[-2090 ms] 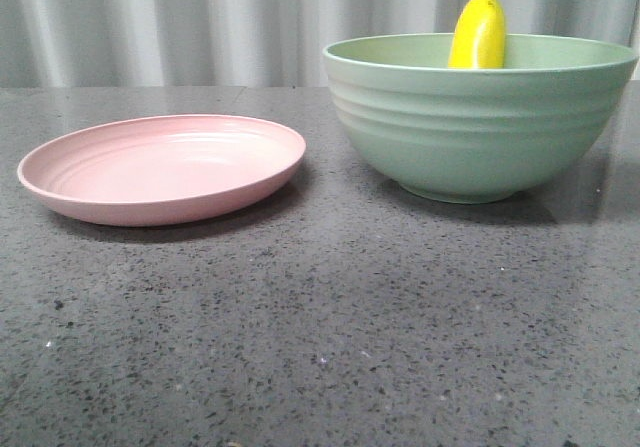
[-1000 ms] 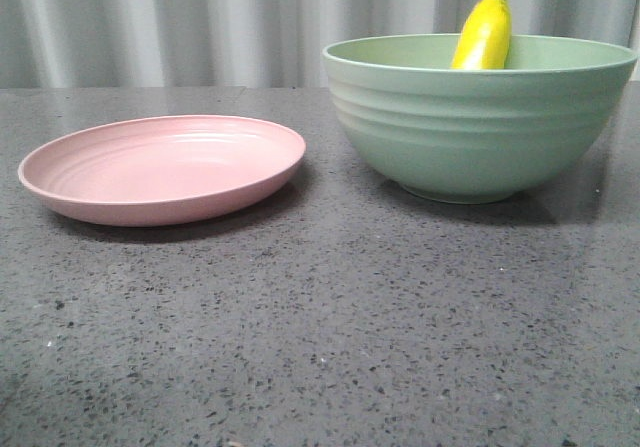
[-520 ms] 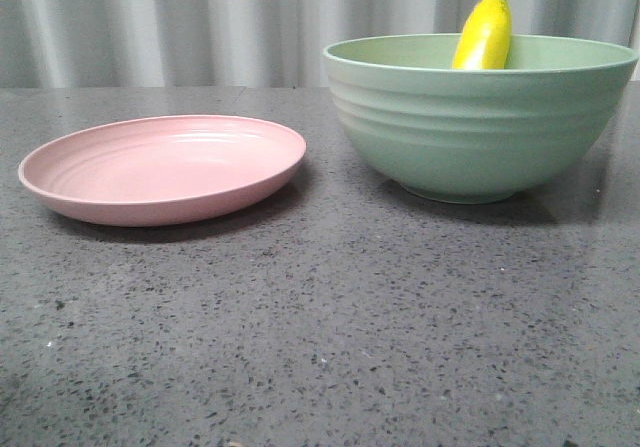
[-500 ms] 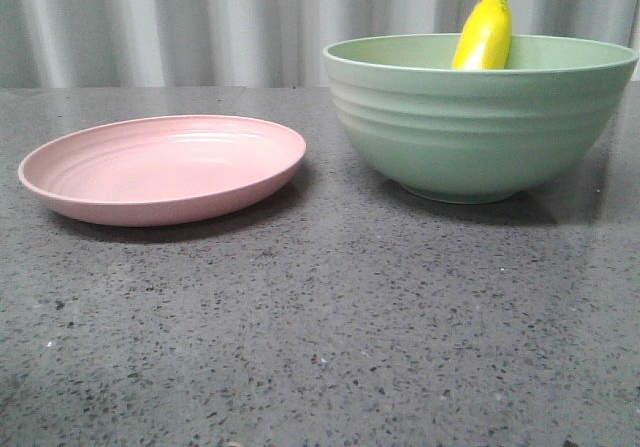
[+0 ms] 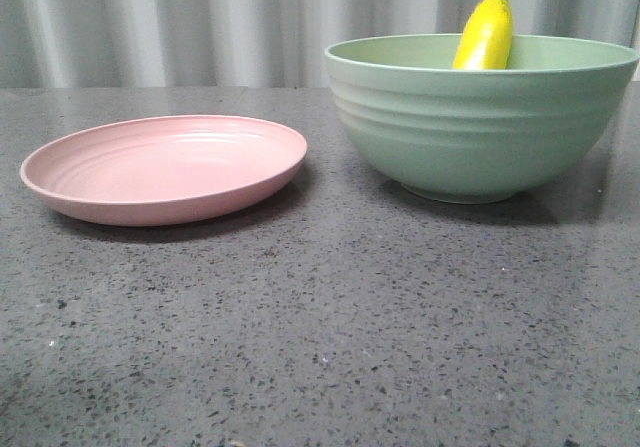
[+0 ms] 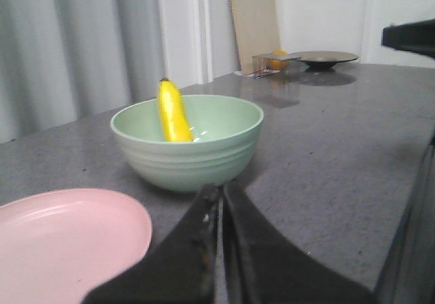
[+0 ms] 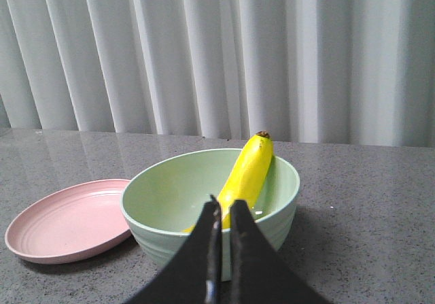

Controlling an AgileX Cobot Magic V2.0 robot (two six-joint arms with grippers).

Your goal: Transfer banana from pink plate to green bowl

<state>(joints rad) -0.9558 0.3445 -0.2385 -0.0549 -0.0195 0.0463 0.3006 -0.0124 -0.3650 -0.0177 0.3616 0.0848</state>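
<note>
The banana (image 5: 484, 33) stands propped inside the green bowl (image 5: 480, 127), its lower end down in the bowl and its dark tip leaning against the bowl's wall and rising above the rim. In the right wrist view the banana (image 7: 246, 173) slants up from the bowl's floor to the rim of the green bowl (image 7: 275, 212). The bowl sits on the grey speckled desk (image 5: 330, 337), toward the far right part of it. The pink plate (image 5: 165, 169) lies flat to the left of the bowl, near the far left part of the desk, close beside the bowl with a narrow strip of desk between them; nothing lies on it.

Neither arm shows in the front view. The left gripper (image 6: 221, 212) appears in its own wrist view with its jaws pressed together and nothing between them, hanging over the desk with the plate and the bowl beyond. The right gripper (image 7: 223, 212) likewise has its jaws nearly touching with only a thin slit between, holding nothing, raised in front of the bowl.

At the far end of the desk in the left wrist view are a dark dish (image 6: 323, 58) and a small clear container (image 6: 274, 63) with something orange in it.
</note>
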